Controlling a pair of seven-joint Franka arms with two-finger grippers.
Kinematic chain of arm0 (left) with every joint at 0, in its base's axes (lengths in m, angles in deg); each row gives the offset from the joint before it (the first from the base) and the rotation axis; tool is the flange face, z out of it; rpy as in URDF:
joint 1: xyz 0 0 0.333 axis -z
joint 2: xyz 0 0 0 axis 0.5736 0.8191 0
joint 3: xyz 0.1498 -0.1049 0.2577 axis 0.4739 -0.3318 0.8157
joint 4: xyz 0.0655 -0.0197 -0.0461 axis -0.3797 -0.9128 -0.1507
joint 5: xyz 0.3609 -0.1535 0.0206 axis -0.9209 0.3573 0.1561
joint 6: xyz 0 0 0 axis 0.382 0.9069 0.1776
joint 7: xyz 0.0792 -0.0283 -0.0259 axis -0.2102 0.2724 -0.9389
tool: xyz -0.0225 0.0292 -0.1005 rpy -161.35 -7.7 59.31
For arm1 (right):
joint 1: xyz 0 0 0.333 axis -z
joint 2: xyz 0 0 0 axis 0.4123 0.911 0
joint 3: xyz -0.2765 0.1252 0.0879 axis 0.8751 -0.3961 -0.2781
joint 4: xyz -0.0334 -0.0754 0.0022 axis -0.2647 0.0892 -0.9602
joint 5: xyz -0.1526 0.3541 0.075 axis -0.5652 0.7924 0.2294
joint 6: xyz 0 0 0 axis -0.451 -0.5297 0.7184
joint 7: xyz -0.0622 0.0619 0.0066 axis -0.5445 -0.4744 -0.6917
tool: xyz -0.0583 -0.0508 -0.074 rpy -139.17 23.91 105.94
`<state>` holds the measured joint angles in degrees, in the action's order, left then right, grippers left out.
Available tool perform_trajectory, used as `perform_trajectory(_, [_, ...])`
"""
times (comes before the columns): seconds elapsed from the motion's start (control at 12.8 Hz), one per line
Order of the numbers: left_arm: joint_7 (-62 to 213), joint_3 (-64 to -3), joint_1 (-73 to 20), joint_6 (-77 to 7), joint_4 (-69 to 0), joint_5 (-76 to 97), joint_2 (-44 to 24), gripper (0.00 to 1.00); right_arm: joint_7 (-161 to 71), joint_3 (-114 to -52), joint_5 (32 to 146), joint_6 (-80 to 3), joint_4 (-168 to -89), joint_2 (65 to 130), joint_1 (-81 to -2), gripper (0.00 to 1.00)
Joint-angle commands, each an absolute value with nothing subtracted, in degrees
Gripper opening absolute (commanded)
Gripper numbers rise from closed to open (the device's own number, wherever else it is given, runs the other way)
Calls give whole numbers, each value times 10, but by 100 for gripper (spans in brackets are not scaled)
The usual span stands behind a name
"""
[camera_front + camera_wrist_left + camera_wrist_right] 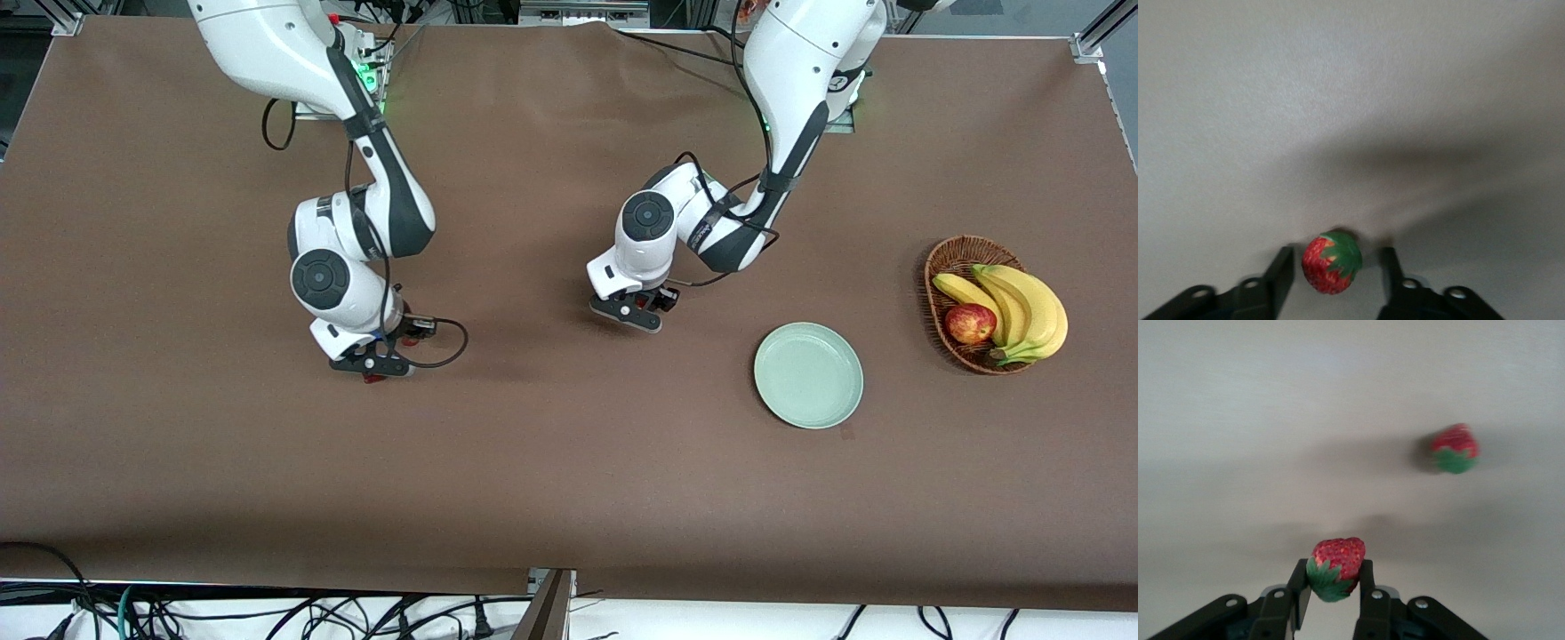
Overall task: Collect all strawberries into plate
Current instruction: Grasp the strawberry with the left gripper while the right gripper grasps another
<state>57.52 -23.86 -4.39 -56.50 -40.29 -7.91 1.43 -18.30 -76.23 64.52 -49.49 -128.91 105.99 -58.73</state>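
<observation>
My right gripper (1333, 563) is shut on a strawberry (1336, 568), red with a green leafy top, pinched between both fingers. In the front view this gripper (373, 366) sits low toward the right arm's end of the table, with a bit of red (372, 378) showing under it. A second strawberry (1455, 448) lies loose on the cloth a little way off. My left gripper (1336, 251) straddles another strawberry (1331, 264) on the table, fingers apart with a gap on each side. The mint-green plate (808, 374) holds nothing and lies toward the left arm's end, past the left gripper (627, 313).
A brown wicker basket (944, 267) with bananas (1022, 311) and a red apple (970, 323) stands toward the left arm's end, past the plate. A brown cloth (533, 462) covers the table. Cables hang below its front edge.
</observation>
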Motion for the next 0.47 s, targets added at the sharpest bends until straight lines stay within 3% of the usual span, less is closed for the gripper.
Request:
perform_trajectory(0.0, [609, -238, -52, -510, -403, -99, -27, 0, -127, -791, 654, -470, -1240, 1065, -592, 15])
perform_trajectory(0.39, [847, -244, -143, -462, -403, -92, -82, 0, -13, -848, 653, -474, -1177, 1098, -595, 17])
